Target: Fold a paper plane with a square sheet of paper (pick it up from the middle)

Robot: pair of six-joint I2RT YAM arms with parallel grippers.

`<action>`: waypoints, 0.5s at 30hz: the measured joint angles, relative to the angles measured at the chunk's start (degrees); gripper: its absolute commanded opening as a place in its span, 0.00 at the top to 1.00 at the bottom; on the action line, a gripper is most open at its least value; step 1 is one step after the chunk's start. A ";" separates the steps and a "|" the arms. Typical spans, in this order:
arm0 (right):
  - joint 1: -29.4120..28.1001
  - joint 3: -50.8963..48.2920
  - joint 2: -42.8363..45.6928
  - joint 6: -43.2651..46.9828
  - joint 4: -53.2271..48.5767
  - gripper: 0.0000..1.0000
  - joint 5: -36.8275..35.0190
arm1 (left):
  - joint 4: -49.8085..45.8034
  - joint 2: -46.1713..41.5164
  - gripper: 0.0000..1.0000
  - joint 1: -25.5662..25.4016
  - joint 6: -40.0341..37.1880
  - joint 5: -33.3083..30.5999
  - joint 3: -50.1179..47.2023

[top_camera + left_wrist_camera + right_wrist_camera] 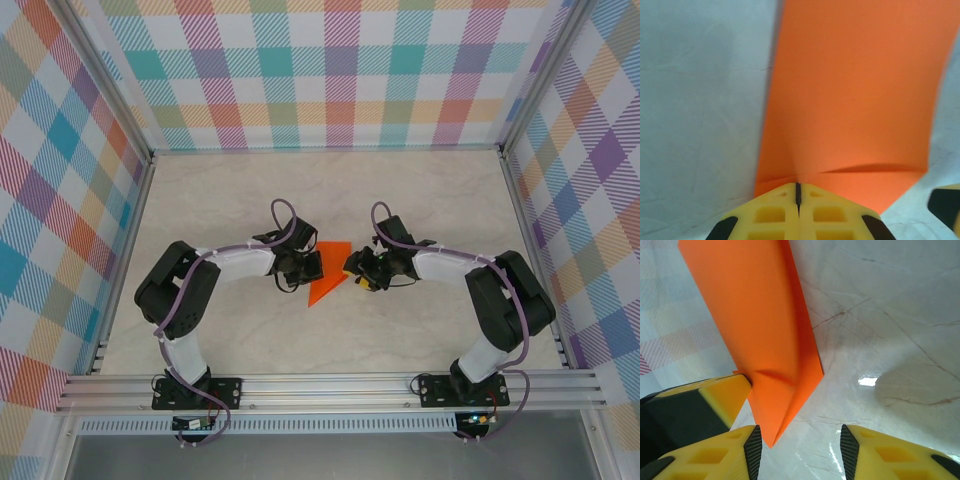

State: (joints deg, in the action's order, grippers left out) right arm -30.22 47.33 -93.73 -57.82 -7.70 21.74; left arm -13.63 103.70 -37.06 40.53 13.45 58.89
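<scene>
Yellow fingers [775, 200] of the left gripper [797, 189] pinched the folded orange paper [850, 100] at its creased edge.
Its pads were pressed together with the sheet caught between them. The right gripper [800, 436] stood with its jaws parted and gripped nothing, the paper's pointed corner lying just beside one finger. From above, the paper was a triangular wedge between both grippers, near the middle of the marbled table [400, 200].

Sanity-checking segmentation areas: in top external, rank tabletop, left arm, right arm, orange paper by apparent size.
1. tabletop
2. left arm and right arm: mirrored poses that look about equal, so not ranked against each other
3. orange paper, clearly smallest
</scene>
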 measured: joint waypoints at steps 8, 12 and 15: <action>-0.98 1.73 -2.78 -0.02 0.46 0.55 0.04 | 0.17 0.17 0.98 0.00 -0.63 -0.94 -0.20; -1.03 2.84 -3.98 -0.04 0.85 0.56 0.09 | 0.22 0.17 0.98 0.02 -0.92 -0.98 -0.24; -1.03 3.54 -5.05 -0.09 0.79 0.57 0.17 | 0.24 0.17 0.98 0.02 -0.94 -0.96 -0.26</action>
State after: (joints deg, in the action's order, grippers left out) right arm -31.24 50.87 -98.78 -57.91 -6.92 21.91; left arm -13.39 103.88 -37.04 39.59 12.49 58.63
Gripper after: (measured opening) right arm 0.436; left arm 0.040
